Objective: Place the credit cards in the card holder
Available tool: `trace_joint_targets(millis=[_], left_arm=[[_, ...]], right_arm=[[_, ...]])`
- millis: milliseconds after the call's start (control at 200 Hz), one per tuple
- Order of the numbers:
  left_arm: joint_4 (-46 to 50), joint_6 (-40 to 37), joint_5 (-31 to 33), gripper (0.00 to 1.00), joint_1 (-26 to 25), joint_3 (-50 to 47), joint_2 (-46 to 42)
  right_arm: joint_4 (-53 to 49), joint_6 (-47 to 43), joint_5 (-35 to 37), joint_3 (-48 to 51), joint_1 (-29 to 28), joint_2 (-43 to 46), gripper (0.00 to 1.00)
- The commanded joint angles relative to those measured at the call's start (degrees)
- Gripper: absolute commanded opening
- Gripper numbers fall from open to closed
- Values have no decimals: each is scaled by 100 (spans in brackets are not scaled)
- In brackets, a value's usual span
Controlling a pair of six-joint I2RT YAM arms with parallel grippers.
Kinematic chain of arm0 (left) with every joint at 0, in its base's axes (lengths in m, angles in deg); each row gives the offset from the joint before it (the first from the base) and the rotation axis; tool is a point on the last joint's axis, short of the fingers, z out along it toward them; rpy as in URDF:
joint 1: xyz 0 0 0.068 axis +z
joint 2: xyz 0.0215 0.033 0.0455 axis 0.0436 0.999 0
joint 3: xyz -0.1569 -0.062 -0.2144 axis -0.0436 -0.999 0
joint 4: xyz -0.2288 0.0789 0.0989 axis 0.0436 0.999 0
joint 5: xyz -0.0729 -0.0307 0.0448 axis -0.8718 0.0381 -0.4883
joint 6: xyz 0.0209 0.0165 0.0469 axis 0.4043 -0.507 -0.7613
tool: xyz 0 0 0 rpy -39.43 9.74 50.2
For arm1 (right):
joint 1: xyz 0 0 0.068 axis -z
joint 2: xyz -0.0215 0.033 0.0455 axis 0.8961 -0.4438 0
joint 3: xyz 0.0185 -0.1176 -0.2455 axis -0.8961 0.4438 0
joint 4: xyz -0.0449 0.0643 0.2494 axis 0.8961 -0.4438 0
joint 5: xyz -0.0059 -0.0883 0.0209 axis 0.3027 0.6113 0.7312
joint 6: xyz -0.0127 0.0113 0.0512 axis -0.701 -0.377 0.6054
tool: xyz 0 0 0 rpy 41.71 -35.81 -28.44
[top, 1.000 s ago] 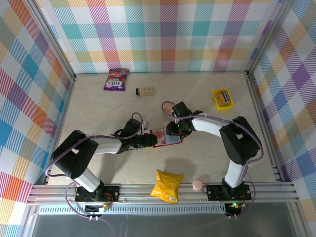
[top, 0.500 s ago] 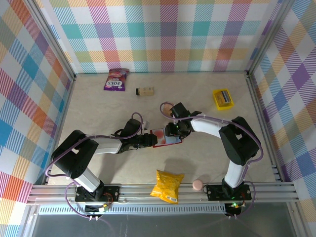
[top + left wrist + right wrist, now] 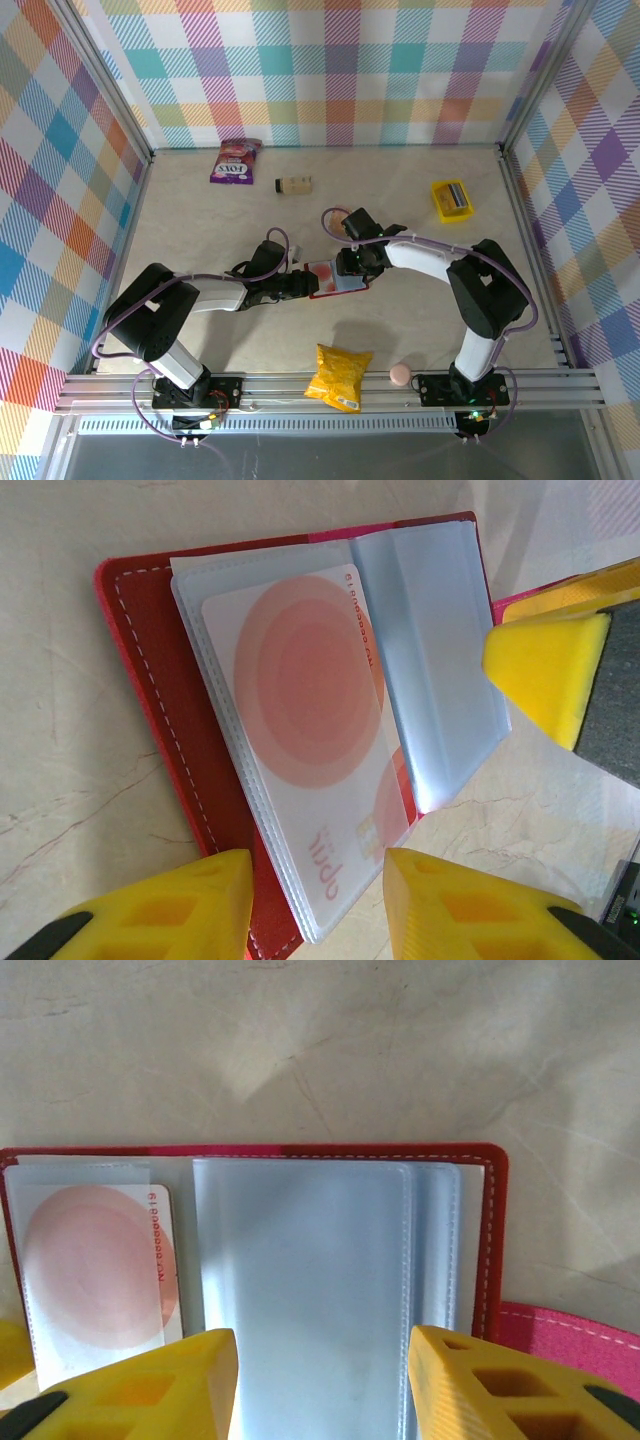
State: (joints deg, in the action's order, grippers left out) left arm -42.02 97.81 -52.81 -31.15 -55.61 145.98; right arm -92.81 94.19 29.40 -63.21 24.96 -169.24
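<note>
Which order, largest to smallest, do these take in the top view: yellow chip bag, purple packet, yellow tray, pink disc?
yellow chip bag
purple packet
yellow tray
pink disc
Packet and tray look close.

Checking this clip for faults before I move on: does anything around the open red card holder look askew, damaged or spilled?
Nothing stands out. The red folding card holder lies open on the table, its clear plastic sleeves untorn, and the white card with pink circles sits straight inside one sleeve.
</note>
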Motion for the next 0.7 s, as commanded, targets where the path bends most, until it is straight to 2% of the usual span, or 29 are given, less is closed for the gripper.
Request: trace_joint_targets(millis=[0,360,695], left_arm=[[44,50,-150,39,34,109,69],[44,47,-150,39,34,100,50],[44,54,-150,39,34,90,39]], right_arm=[[-32,45,-139,-207,-33,-38,48],[-108,155,68,-245,-28,-204,50],[-116,194,-95,-327,-32,-457,51]])
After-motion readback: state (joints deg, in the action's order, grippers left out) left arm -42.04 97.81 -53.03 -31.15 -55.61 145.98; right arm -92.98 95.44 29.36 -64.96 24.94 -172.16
